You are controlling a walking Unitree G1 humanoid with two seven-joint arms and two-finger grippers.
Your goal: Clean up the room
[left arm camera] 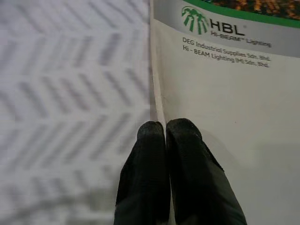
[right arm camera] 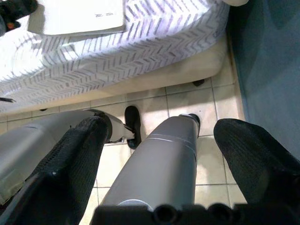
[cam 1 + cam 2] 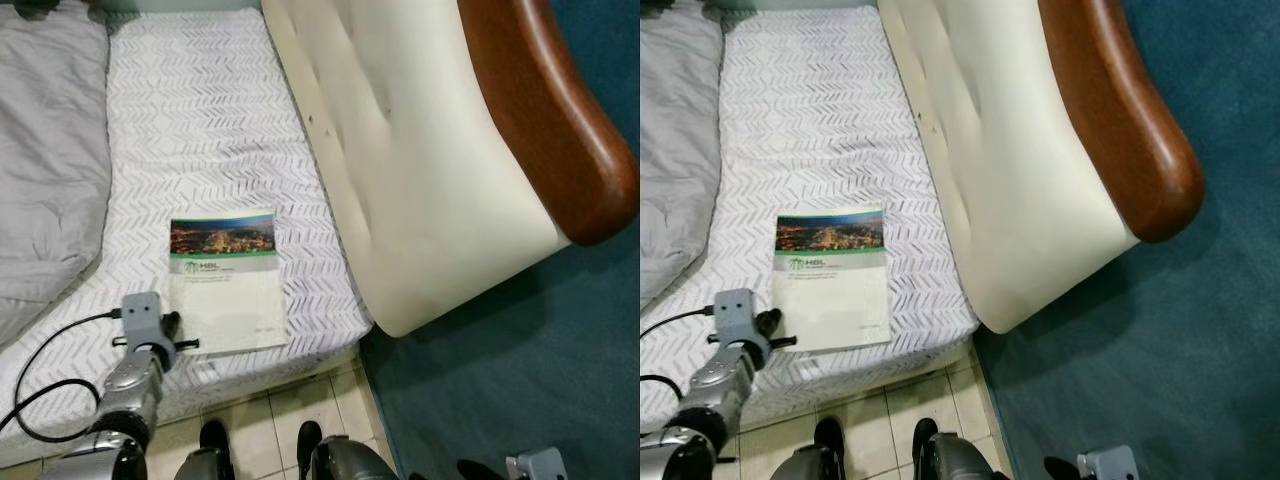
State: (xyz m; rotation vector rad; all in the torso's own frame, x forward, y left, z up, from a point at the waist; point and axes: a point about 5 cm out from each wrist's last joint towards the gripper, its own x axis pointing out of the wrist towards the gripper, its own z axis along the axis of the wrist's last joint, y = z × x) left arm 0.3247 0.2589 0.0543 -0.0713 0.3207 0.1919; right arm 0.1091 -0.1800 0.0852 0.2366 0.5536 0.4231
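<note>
Lies flat on the bed [image 3: 230, 130] near its foot edge, this booklet [image 3: 225, 283]: probably thin, light, floppy, best pinched at its near left edge, where left gripper [image 1: 165, 127] rests, fingers [image 1: 185, 140] clenched together; right gripper [image 2: 164, 140] hangs released.

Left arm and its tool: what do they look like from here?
The left arm is ribbed silver metal with a grey box-shaped wrist block and a black cable looping off it. Its tool has two long black, textured, round-tipped fingers.
</note>
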